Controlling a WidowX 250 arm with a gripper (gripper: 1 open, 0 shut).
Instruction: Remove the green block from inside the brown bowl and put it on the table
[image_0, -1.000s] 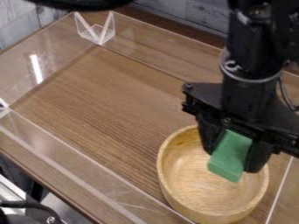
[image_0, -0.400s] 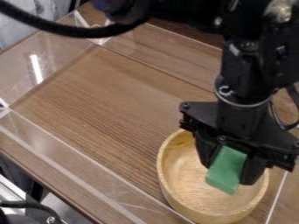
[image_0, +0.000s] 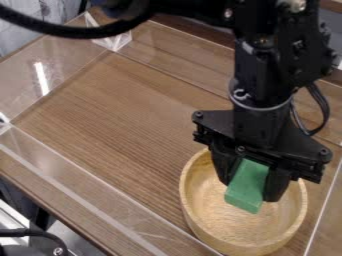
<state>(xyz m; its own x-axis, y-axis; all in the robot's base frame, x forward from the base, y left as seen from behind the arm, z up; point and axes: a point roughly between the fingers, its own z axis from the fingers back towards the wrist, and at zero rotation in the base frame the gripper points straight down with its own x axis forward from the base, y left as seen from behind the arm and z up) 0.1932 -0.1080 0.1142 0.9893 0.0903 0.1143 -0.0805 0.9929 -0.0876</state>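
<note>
The green block (image_0: 250, 187) stands tilted on end between the black fingers (image_0: 225, 164) of my gripper (image_0: 254, 185), which is shut on it and points straight down. Block and gripper are over the inside of the brown bowl (image_0: 201, 222), a light wooden bowl at the lower right of the table (image_0: 120, 110). The block's lower end sits low within the bowl's outline; I cannot tell whether it touches the bottom. The black arm hides the far rim of the bowl.
Low clear acrylic walls (image_0: 54, 160) edge the table on the left and the back. A clear corner bracket (image_0: 110, 35) stands at the far back. Bare wood-grain tabletop stretches left of and behind the bowl.
The gripper, still holding the green block, has edged slightly left over the bowl. The grip has not changed.
</note>
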